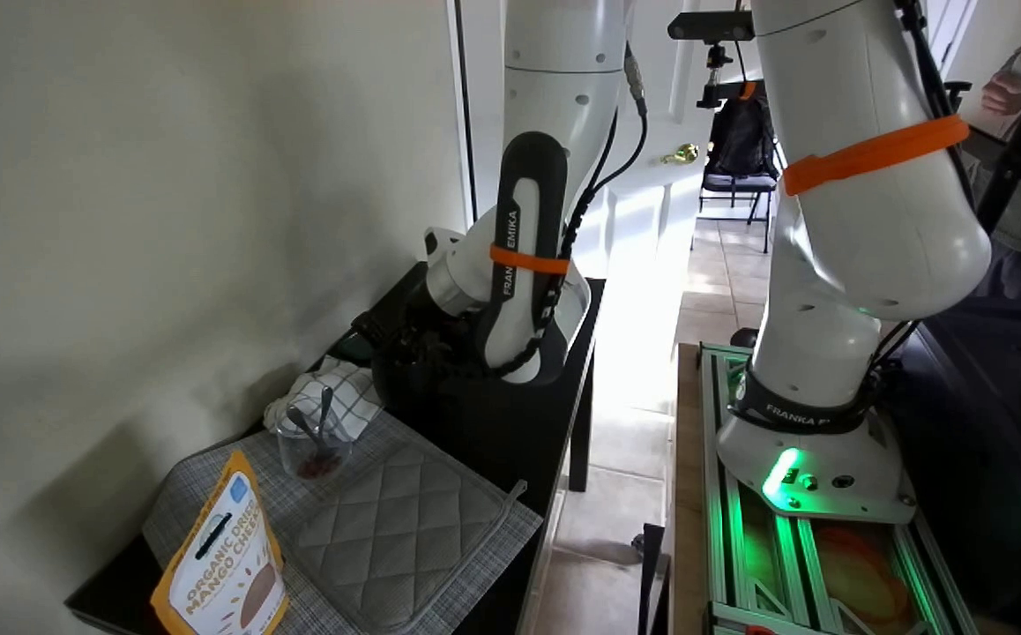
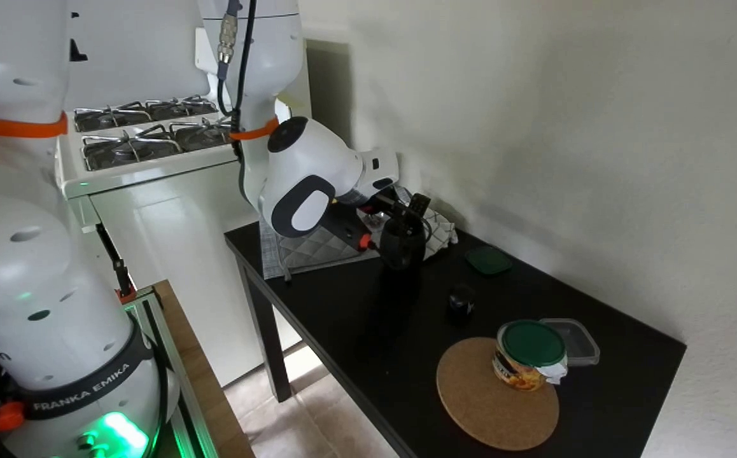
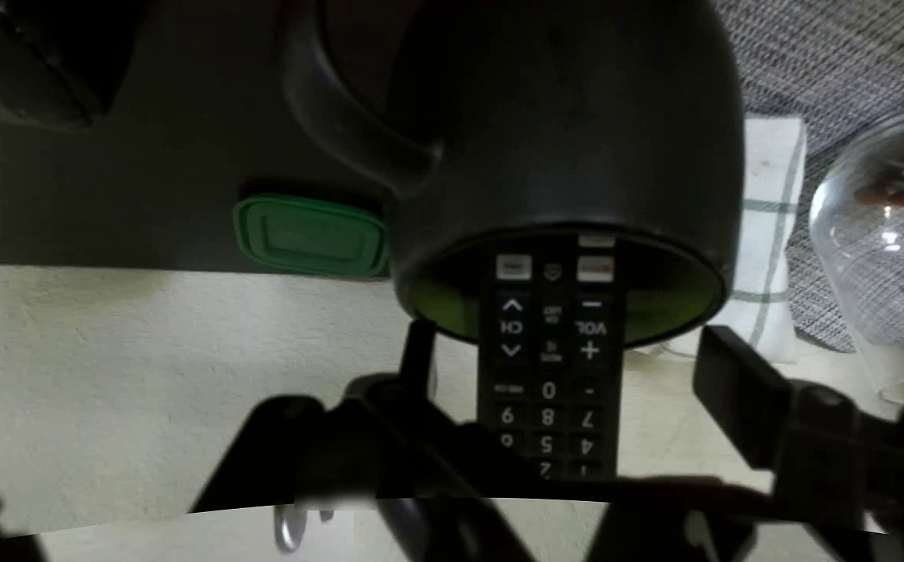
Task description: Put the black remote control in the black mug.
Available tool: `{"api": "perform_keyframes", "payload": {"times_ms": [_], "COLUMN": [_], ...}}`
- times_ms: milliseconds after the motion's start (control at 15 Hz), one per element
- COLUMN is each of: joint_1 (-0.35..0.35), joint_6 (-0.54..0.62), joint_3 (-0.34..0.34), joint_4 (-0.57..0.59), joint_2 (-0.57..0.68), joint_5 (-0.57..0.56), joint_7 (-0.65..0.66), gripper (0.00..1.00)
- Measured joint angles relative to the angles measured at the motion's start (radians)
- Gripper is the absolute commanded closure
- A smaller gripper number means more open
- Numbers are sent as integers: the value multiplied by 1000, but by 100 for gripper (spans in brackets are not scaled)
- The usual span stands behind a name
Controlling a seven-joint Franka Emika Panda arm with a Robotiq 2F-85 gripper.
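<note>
The black remote control (image 3: 551, 367) stands with its lower end inside the black mug (image 3: 569, 140) in the wrist view, and its upper part sticks out past the rim. The mug has a green inside and a handle. My gripper (image 3: 565, 347) is open, with one finger on each side of the remote and a gap at both sides. In an exterior view the mug (image 2: 402, 245) stands upright on the black table, with the remote (image 2: 419, 203) showing above it beside the gripper. In an exterior view the dark gripper and mug blend together, and the remote cannot be made out.
A checked towel (image 1: 339, 397), clear cup with spoons (image 1: 312, 450), quilted grey mat (image 1: 405, 529) and mango pouch (image 1: 228, 556) are near the mug. A green lid (image 2: 488, 260), small black jar (image 2: 461, 299), cork board (image 2: 496, 413) and tub (image 2: 527, 356) are also there. The wall (image 2: 534, 159) is close behind.
</note>
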Motion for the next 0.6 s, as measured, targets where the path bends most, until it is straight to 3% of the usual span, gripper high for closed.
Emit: {"api": "perform_keyframes", "payload": {"times_ms": [333, 600], "joint_1": [-3, -25], "joint_6": [-4, -2], "joint_3": [1, -1], "joint_4": [-24, -72], "joint_2": [-30, -179], "joint_5": [-9, -36], "joint_7": [1, -1], "gripper": [0, 0]}}
